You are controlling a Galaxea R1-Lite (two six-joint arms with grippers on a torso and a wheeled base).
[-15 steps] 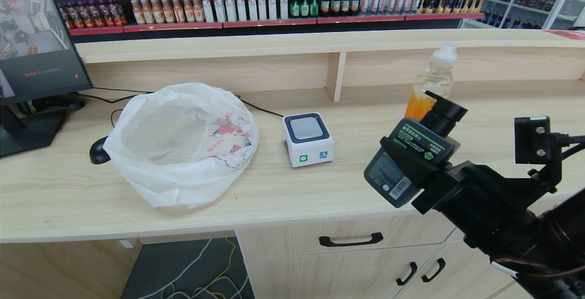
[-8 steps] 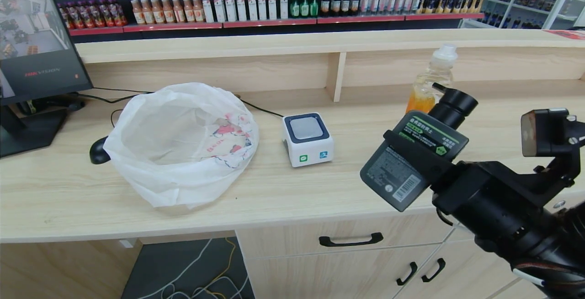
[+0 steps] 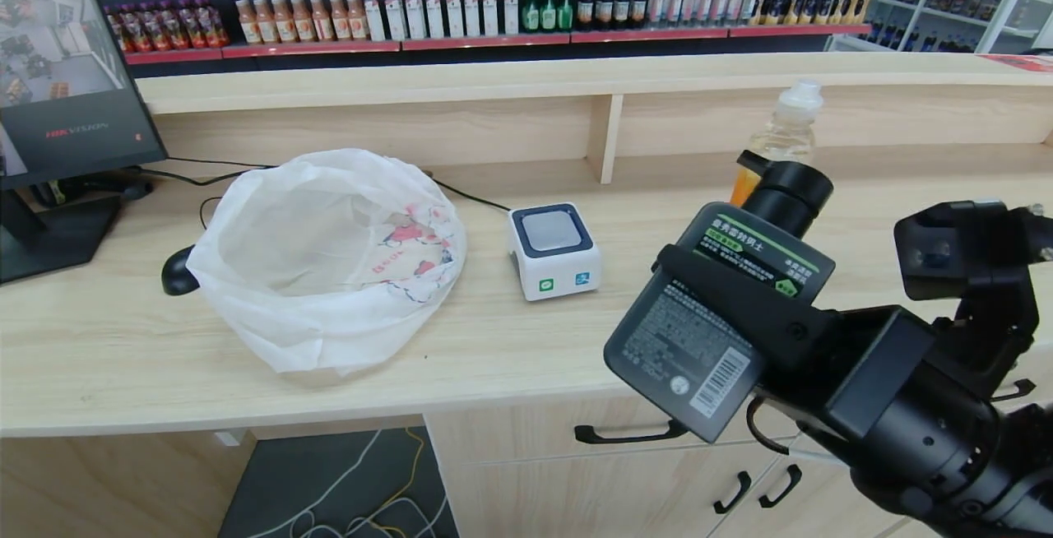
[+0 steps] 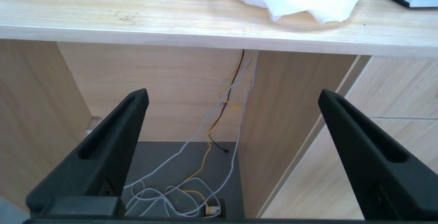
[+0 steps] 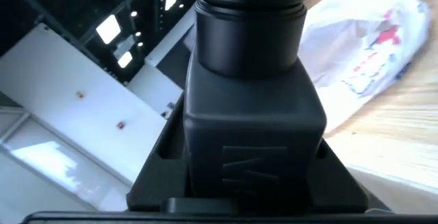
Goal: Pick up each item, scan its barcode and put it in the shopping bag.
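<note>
My right gripper is shut on a black pump bottle with a green label, held in the air above the counter's front edge at the right, its barcode facing the head camera. In the right wrist view the black pump bottle sits clamped between the jaws. The white barcode scanner stands on the counter, left of the bottle. A white shopping bag lies open further left. An orange drink bottle stands behind the gripper. My left gripper hangs open just above counter height, holding nothing.
A monitor and a black mouse sit at the counter's left end. A raised wooden shelf runs along the back. Drawers with black handles are under the counter. Cables hang in the gap below.
The right gripper has lifted the pump bottle toward the camera and leftward, tilting it so the barcoded back shows larger. Bag, scanner and drink bottle have stayed put.
</note>
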